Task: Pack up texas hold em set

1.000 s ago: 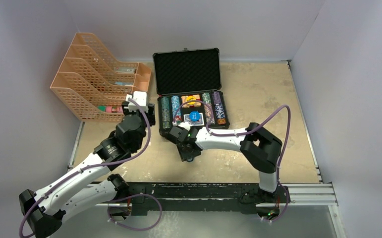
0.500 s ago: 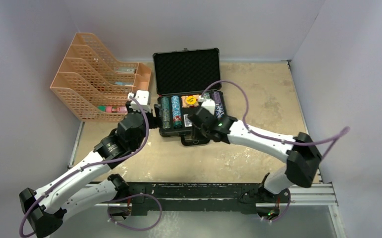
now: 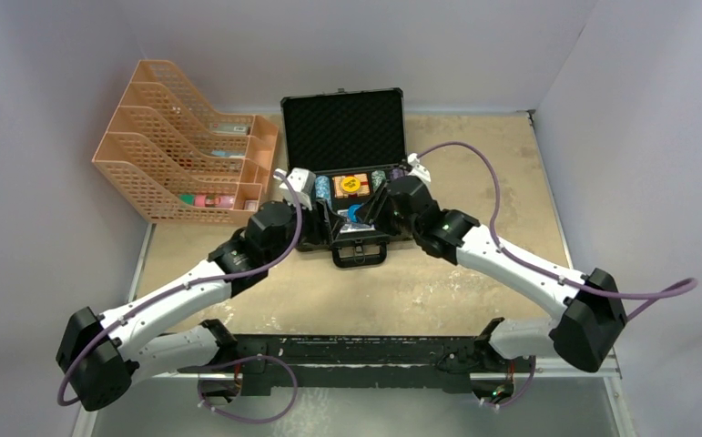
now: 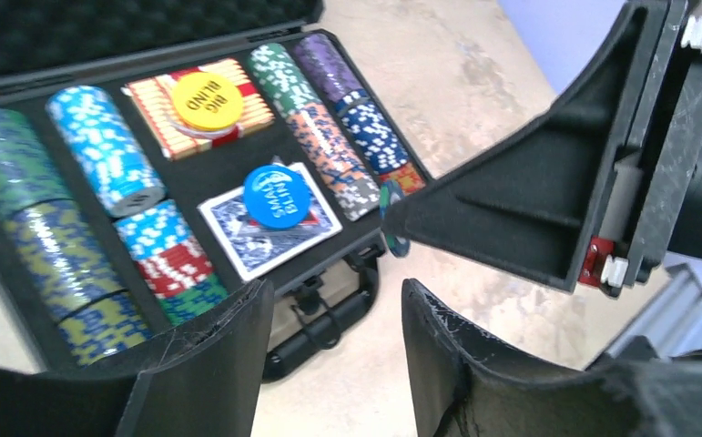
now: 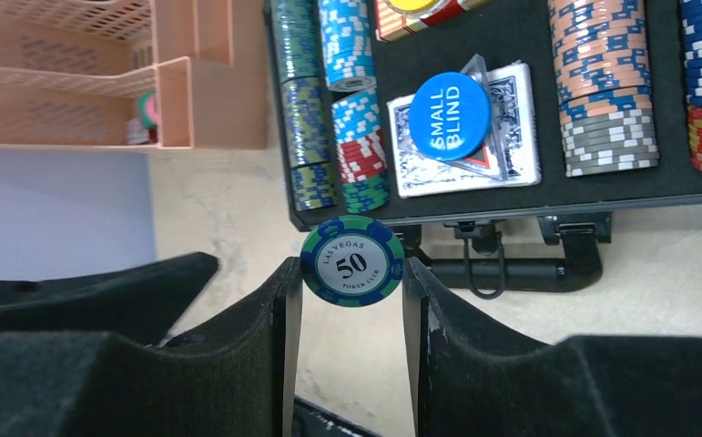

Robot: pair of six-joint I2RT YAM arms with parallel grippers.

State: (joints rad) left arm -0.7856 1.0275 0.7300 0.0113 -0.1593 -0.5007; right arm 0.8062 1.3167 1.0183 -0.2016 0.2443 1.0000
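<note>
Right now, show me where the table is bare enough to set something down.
Widest bare patch: table right of the case, out to the right edge. Another: between handle and the arm bases. Crowded: the case's front, where left gripper and right gripper, holding a green chip, meet; the organiser sits close on the case's left.
</note>
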